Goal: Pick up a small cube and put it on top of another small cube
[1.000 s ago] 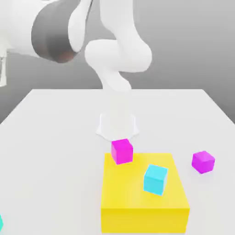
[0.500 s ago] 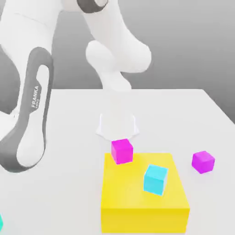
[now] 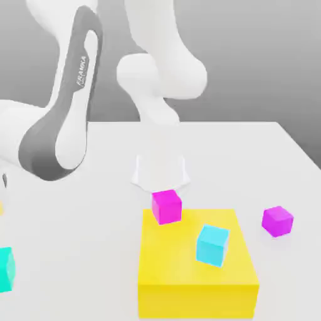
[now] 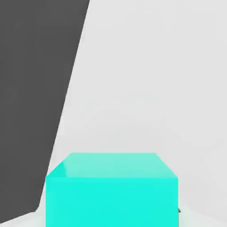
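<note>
Gripping turquoise cube, fingers closed on it, at exterior view's far left edge over table. Pink cube on yellow block's back corner, well apart.

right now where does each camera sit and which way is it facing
exterior view: off the arm, looking across the white table at the robot's base; the yellow block with a sky-blue cube and a hot-pink cube on it sits nearest, the white and grey arm reaching toward the exterior view's left.
hand view: on the hand, looking close at the turquoise cube, the table and dark background beyond.
shared: the turquoise cube, at the exterior view's left edge, and the table.
</note>
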`<action>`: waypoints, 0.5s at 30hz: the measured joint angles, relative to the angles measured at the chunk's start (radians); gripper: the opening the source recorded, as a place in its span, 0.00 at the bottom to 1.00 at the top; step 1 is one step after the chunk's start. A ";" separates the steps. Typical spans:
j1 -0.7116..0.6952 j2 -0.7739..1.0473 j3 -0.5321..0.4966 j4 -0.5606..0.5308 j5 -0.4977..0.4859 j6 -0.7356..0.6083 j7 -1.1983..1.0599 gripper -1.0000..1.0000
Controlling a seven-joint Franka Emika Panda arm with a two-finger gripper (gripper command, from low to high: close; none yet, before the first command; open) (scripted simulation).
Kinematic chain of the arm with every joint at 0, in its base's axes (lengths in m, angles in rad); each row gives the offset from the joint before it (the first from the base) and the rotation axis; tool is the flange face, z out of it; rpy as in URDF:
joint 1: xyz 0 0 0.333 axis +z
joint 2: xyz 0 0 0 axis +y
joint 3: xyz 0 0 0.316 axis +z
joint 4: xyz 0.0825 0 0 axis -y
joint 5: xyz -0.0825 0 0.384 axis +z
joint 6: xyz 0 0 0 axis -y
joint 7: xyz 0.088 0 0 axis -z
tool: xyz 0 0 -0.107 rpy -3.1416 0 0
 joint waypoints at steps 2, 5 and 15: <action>0.018 -0.072 0.020 -0.053 -0.023 -0.019 -0.045 0.00; 0.059 -0.180 0.050 -0.133 -0.042 -0.048 -0.122 0.00; 0.204 -0.542 0.090 -0.402 -0.024 -0.141 -0.436 0.00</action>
